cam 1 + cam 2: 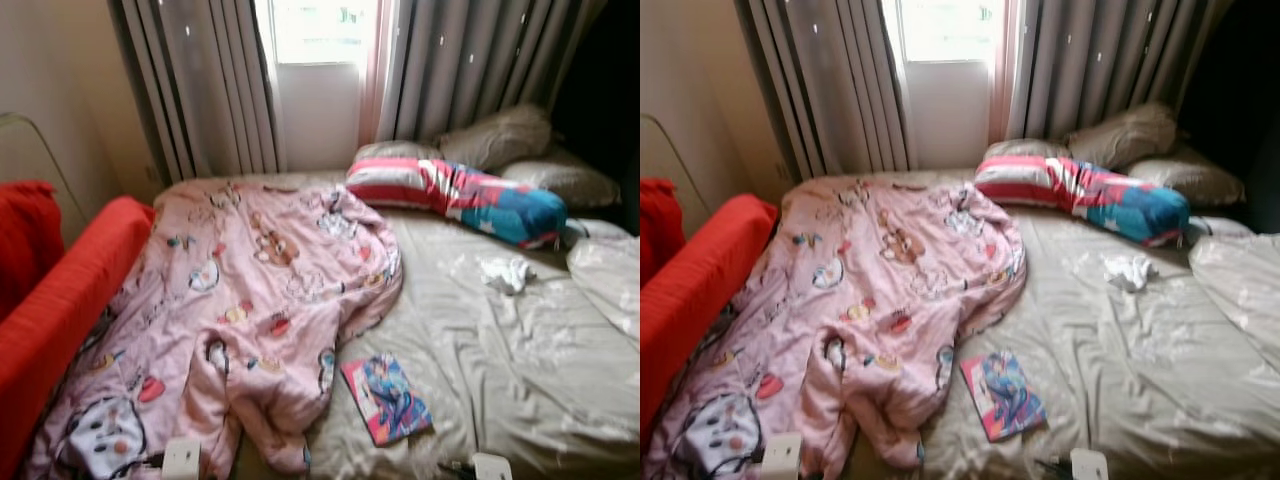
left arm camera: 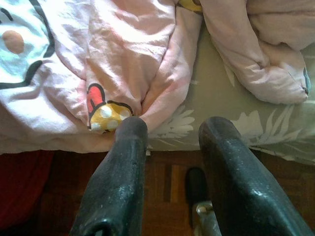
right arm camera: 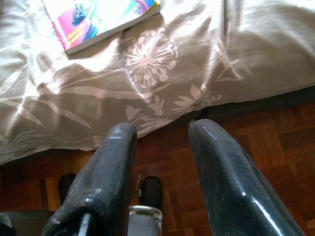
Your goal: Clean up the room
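Red padded sofa [image 1: 70, 290] at 9 o'clock. Pink cartoon-print quilt [image 1: 250, 310] rumpled across the grey leaf-print sheet [image 1: 520, 350]; glossy book [image 1: 387, 398] at 5 o'clock. Left gripper [image 2: 170, 132] and right gripper [image 3: 160, 132] low at bed edge, fingers parted, empty.

A bed [image 1: 520, 340] covered by a grey-beige leaf-printed sheet is seen across the centre and right of the frame. Grey curtains [image 1: 205, 80] are hung along the top, parted at a bright window [image 1: 315, 30] in the upper middle. A beige wall [image 1: 60, 90] is shown at upper left, red furniture [image 1: 60, 290] at left. Dark parquet floor [image 3: 275, 142] is lit below the bed edge.
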You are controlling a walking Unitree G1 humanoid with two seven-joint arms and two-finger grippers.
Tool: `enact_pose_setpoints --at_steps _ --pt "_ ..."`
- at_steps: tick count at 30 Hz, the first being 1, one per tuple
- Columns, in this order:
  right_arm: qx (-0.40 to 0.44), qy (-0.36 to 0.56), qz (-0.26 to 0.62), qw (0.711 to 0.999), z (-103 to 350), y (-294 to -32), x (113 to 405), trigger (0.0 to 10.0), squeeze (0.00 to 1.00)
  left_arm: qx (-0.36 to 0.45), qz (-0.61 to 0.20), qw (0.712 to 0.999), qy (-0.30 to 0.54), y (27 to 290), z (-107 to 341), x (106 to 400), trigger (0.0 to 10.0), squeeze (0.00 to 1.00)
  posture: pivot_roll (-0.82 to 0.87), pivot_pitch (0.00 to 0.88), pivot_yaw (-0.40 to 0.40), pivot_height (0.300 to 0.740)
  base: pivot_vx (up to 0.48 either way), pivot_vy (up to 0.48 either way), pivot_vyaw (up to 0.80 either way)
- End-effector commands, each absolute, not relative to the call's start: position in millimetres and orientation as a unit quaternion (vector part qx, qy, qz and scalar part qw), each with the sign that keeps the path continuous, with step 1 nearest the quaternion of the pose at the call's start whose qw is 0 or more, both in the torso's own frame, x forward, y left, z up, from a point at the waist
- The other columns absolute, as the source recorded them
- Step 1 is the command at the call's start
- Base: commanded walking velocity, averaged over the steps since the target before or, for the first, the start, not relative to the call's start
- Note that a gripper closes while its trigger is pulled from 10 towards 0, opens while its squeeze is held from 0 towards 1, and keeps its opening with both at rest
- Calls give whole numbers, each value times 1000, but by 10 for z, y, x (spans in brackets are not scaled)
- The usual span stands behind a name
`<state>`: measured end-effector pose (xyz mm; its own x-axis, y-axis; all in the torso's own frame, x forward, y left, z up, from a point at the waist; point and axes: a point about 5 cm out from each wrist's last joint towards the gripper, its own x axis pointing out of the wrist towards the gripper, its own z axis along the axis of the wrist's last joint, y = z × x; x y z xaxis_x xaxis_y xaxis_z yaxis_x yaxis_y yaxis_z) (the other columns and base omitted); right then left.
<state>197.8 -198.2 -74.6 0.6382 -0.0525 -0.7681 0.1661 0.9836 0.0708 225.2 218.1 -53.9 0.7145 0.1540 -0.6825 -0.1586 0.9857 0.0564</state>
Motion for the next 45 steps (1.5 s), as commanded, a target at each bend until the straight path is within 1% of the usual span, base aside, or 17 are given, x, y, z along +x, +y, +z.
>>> enact_pose_setpoints --at_steps 1,6,13,20,26,31,45 --pt "70 414 -55 906 -732 -1962 2005 10000 0 -4 88 930 357 2225 -497 2297 10000 0 -10 0 3 740 0 0 0" --pt "75 397 -45 914 -707 -1954 2036 10000 0 -15 82 938 336 2193 -430 2399 10000 0 -16 0 1 740 0 0 0" --pt "70 398 -43 914 -704 -1960 2041 10000 0 -39 60 944 321 2108 -352 2533 10000 0 -11 0 -2 740 0 0 0" --pt "71 402 -44 912 -710 -1961 2034 10000 0 -33 68 934 348 2209 -413 2435 10000 0 -10 0 -3 740 0 0 0" --pt "60 404 -41 912 -708 -1962 2038 10000 0 -37 95 921 376 2289 -519 2258 10000 0 -10 6 1 740 0 0 0" --pt "63 401 -43 913 -704 -1959 2044 10000 0 -40 93 917 385 2353 -564 2154 10000 0 -11 9 3 740 0 0 574" --pt "78 394 -47 915 -700 -1952 2048 10000 0 -38 88 920 380 2457 -544 2126 10000 0 -11 2 5 740 0 0 0"
